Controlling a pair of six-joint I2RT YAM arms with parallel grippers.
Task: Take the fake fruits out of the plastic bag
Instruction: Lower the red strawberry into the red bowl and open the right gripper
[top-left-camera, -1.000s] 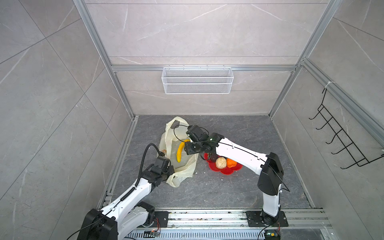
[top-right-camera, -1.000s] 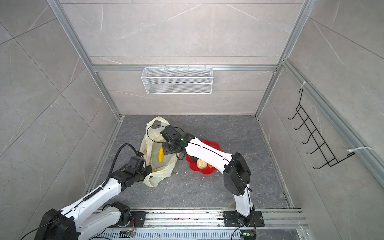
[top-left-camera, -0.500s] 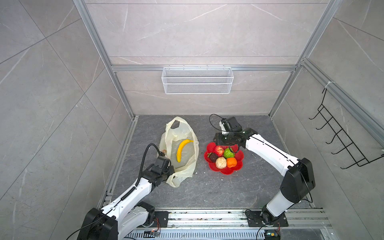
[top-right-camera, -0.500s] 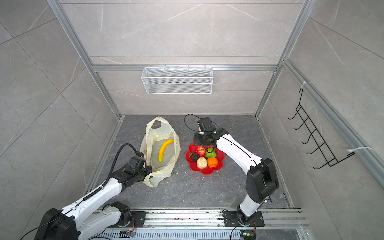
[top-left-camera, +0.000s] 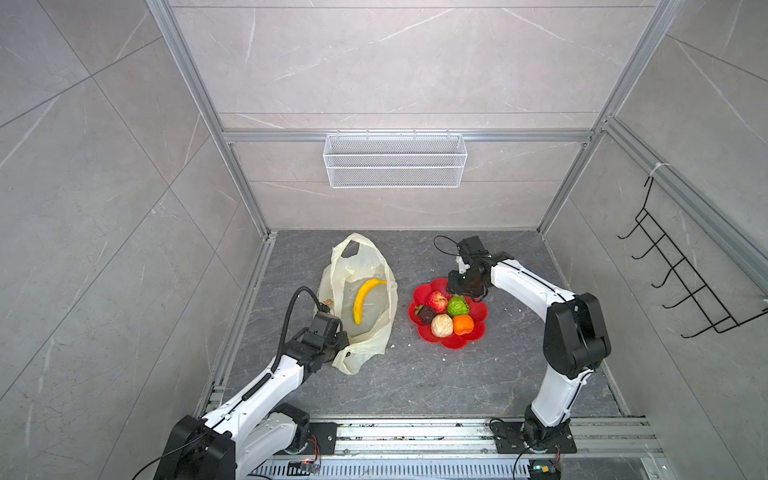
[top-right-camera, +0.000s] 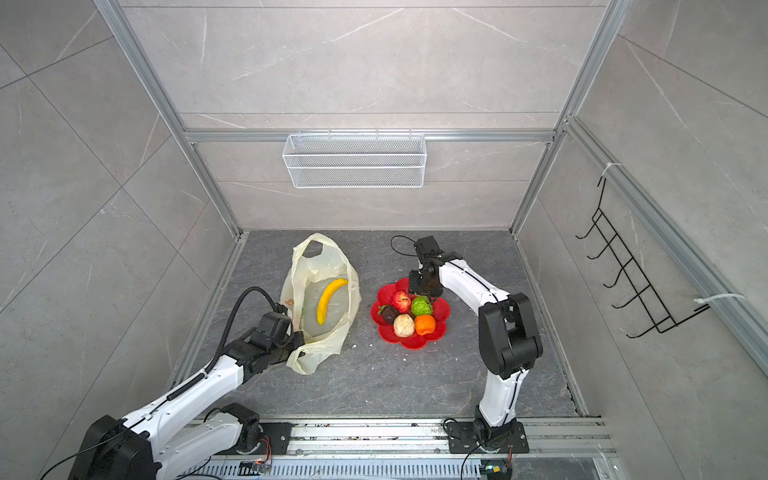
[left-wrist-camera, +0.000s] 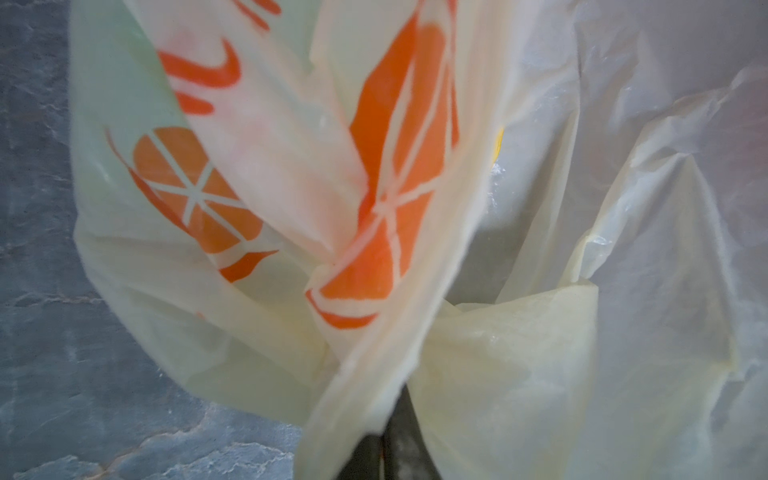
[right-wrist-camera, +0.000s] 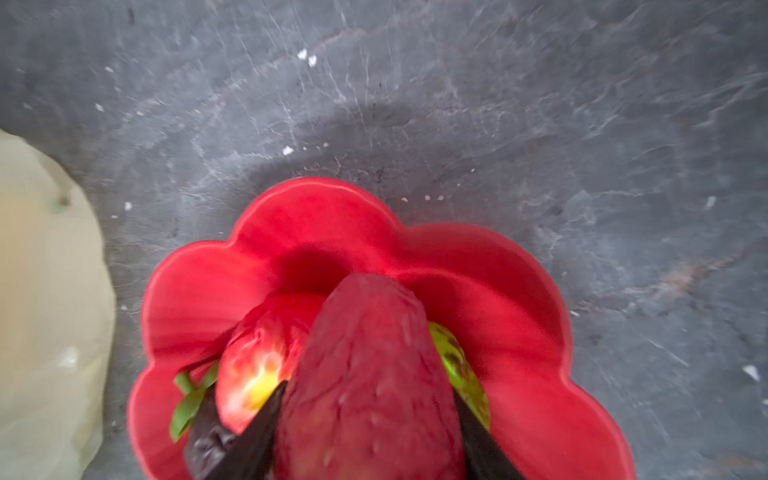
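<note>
**A:** What does the right gripper (top-left-camera: 464, 286) have?

**B:** Its jaws grasp a dark red fruit (right-wrist-camera: 365, 365) with a bumpy skin, directly above the red plate (right-wrist-camera: 519, 291). The apple (right-wrist-camera: 257, 361) and the green bumpy fruit (right-wrist-camera: 459, 365) sit just beneath it, one on each side of the jaws.

**A:** Where should the fruit go down?

**B:** I'd pick the bare lobe just ahead of the fingertips. Lower until the fruit touches the plate, and only then open. If it is let go from above, it could land on the apple and roll off onto the tabletop (right-wrist-camera: 540, 104).

**A:** And the left gripper (top-left-camera: 337, 348)?

**B:** It is clenched on a fold of the plastic bag (top-left-camera: 361, 257), at the edge nearest it. The banana (top-left-camera: 365, 297) lies just beyond that fold, within the bag's outline. I can't tell whether film covers it. It looks like the one fruit not yet out.

**A:** So what comes after the drop?

**B:** The right gripper should rise clear of the pile before it crosses to the bag at its side. The left pinch should pull the film taut, because thin plastic may cling and lift with the banana.
</note>
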